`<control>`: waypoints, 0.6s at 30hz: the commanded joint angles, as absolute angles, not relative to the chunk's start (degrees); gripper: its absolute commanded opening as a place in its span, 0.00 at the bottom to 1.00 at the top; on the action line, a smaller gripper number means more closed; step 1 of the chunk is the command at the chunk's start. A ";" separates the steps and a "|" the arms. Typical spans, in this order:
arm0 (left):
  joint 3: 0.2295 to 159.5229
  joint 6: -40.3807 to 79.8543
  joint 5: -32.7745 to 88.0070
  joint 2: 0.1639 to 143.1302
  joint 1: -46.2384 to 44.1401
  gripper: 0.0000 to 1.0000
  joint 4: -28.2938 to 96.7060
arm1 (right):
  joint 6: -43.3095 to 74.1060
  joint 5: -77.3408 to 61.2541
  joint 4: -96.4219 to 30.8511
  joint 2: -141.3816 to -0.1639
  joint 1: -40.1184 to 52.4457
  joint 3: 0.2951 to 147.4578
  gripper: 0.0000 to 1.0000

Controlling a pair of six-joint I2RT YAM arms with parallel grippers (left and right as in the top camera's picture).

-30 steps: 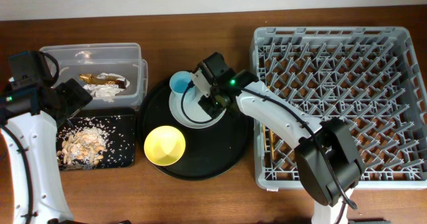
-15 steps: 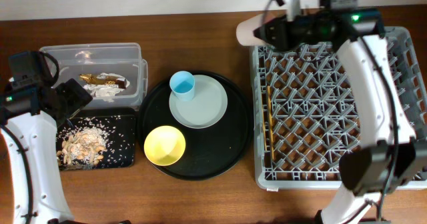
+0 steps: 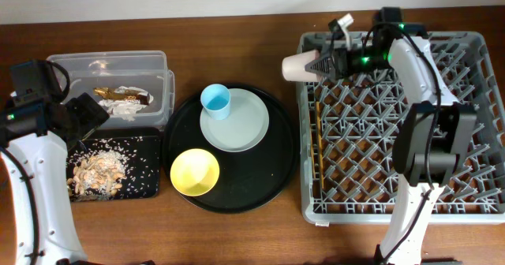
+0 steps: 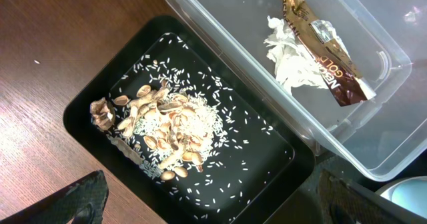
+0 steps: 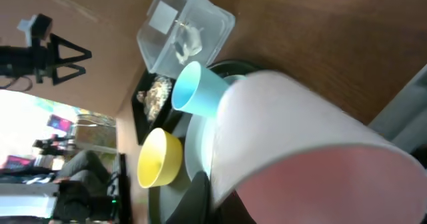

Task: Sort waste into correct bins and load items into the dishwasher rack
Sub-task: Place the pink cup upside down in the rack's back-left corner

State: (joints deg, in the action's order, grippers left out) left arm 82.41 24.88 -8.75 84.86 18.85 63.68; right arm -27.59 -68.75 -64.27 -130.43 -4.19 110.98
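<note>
My left claw (image 4: pixel 213 209) hung wide open with nothing in it, over the scraps (image 3: pixel 96 173) in the black tray (image 3: pixel 154 139). The blue cup (image 3: pixel 215 99), plate (image 3: pixel 241 131) and yellow bowl (image 3: pixel 195 172) sat on the round tray (image 3: pixel 276 178). My right claw (image 3: pixel 325 62) was closed on the pink cup (image 3: pixel 296 66), held sideways by the rack's (image 3: pixel 473 203) top left corner. I thought I should tip its mouth down and set it between the pegs before letting go.
</note>
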 commanded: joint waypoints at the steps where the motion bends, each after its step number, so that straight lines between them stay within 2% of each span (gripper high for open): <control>1: 82.83 24.80 -8.78 84.64 19.29 0.99 63.72 | -29.82 -63.83 -65.41 -131.63 -4.21 106.67 0.04; 3: 82.83 24.80 -8.78 84.64 19.29 0.99 63.72 | -29.82 -61.82 -69.06 -131.63 -4.25 106.61 0.04; 6: 82.83 24.80 -8.78 84.64 19.29 0.99 63.70 | -31.33 -51.75 -75.35 -131.63 -4.54 106.61 0.04; 9: 82.83 24.80 -8.78 84.64 19.29 0.99 63.70 | -34.30 -51.77 -79.55 -131.63 -7.57 106.61 0.04; 13: 82.83 24.80 -8.78 84.64 19.29 0.99 63.72 | -36.42 -53.74 -79.09 -131.63 -8.78 106.28 0.04; 18: 82.83 24.80 -8.78 84.64 19.29 0.99 63.70 | -37.71 -59.24 -73.34 -131.63 -5.02 106.02 0.04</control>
